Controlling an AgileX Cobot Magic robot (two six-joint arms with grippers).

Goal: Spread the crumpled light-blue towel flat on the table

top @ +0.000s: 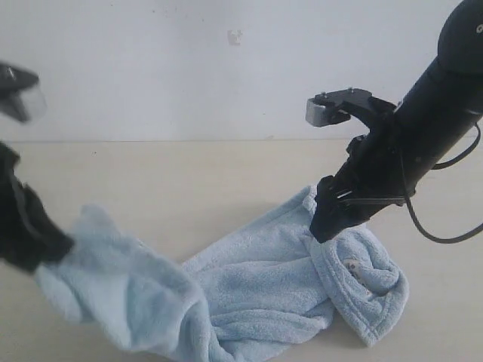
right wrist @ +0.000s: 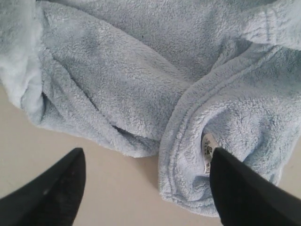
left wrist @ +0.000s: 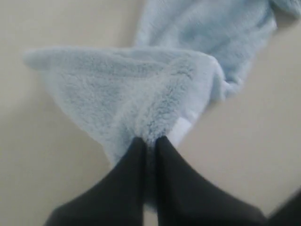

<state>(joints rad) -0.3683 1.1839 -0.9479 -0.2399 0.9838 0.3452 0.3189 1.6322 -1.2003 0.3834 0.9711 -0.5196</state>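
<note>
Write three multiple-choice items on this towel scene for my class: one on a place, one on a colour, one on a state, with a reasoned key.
1. Where is the white tag? A on an arm; B on the towel by a hem; C hanging in air.
2. The towel's colour? A red; B green; C pale blue.
3. The left gripper is: A shut on the towel; B wide open; C out of view.
Key: B, the tag lies beside the hem; C, every view shows pale blue; A, its fingers pinch a fold.
</note>
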